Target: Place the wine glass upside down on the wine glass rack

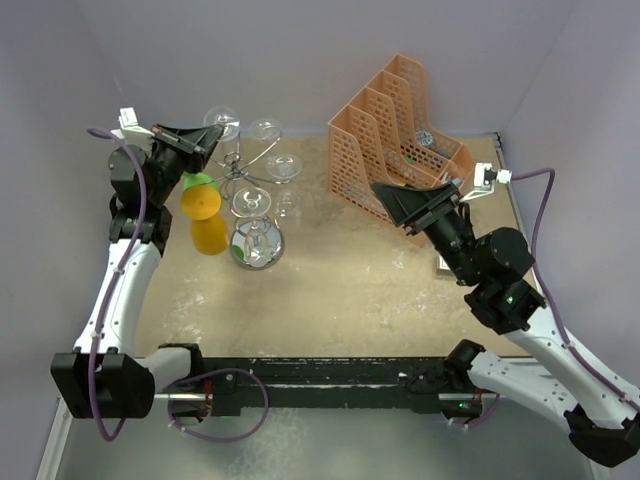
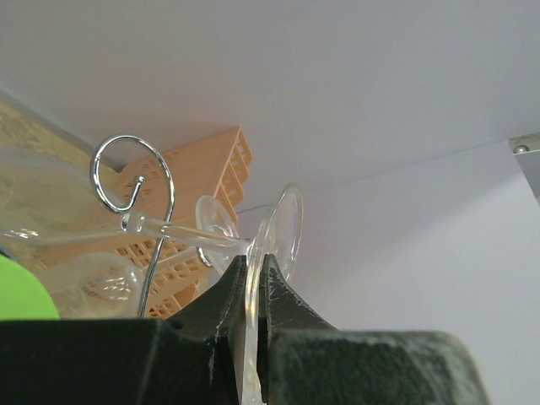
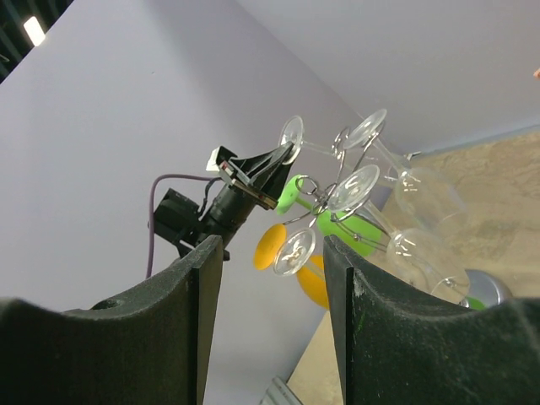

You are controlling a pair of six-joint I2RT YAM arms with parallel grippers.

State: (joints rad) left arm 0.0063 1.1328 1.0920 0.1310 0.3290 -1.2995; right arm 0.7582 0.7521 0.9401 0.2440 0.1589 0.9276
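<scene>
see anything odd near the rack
Nothing broken or spilled. The left gripper pinches the wine glass by its foot rim, stem tilted sideways beside a hook of the wine glass rack, not yet hanging.

This is a robot lab test cell. Plain pale walls (image 1: pixel 300 60) box in a scuffed tan table (image 1: pixel 350 300). Two arms (image 1: pixel 120 280) are bolted to a black rail (image 1: pixel 330 385) at its near edge, with purple cables (image 1: pixel 548 173) looping loose. The props are mismatched: a wire rack (image 1: pixel 245 178) of glasses (image 1: pixel 283 165) and an orange file organiser (image 1: pixel 390 140). A strip light (image 3: pixel 34 29) shows overhead.
</scene>
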